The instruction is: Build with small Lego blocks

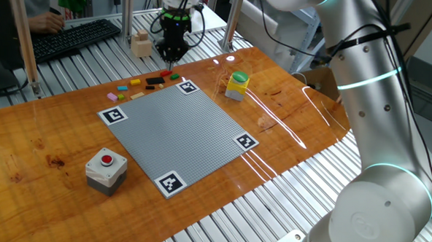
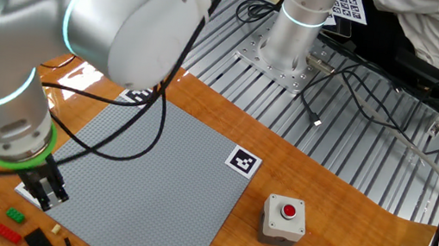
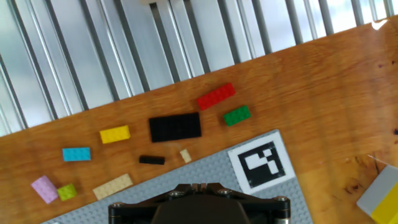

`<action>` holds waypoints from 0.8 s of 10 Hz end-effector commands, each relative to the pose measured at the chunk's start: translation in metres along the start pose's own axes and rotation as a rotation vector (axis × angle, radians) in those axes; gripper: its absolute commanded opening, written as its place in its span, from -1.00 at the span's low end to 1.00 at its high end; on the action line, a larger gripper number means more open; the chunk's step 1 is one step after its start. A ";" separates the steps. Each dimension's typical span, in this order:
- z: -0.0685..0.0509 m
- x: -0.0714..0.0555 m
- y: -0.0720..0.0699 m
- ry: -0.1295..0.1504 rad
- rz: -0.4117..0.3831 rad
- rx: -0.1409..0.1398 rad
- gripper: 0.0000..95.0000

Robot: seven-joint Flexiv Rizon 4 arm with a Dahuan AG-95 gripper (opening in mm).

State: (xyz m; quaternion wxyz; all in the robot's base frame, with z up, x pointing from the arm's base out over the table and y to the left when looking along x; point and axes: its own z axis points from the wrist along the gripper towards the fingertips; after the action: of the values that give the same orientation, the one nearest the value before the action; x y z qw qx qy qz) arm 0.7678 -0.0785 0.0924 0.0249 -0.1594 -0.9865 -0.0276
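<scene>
Overhead, we see the end effector (image 1: pixel 171 56) pointing straight down w/ fingers together, clamped on nothing, poised above the far edge of the wooden bench (image 1: pixel 49 143), just over the scattered small Lego blocks (image 3: pixel 176 127). From the hand view we count them lying loose on the wood beside the grey baseplate (image 1: pixel 180 130): a red block (image 3: pixel 216 96), green block (image 3: pixel 237 115), big black block (image 3: pixel 175 127), yellow block (image 3: pixel 115 134), blue block (image 3: pixel 76 154), small black bar (image 3: pixel 152 160), tiny tan piece (image 3: pixel 185 155), long tan block (image 3: pixel 112 186), lime block (image 3: pixel 67 191) & pink block (image 3: pixel 44 188). None sits on the baseplate studs as far as we can tell. Elsewhere on the bench: a red-button box (image 1: pixel 106 169) near the baseplate's corner, a yellow container w/ green top (image 1: pixel 236 86) to the other side, & a pale wooden block (image 1: pixel 141 45) on the slatted metal beyond the bench.
</scene>
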 end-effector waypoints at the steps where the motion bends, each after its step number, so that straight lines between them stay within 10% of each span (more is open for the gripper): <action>1: 0.000 0.002 0.000 -0.016 -0.034 0.010 -1.00; 8: 0.000 0.002 0.000 -0.050 0.091 0.045 -1.00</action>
State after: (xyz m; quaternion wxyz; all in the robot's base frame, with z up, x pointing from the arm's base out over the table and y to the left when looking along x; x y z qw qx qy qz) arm 0.7654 -0.0779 0.0930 0.0020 -0.1906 -0.9817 -0.0055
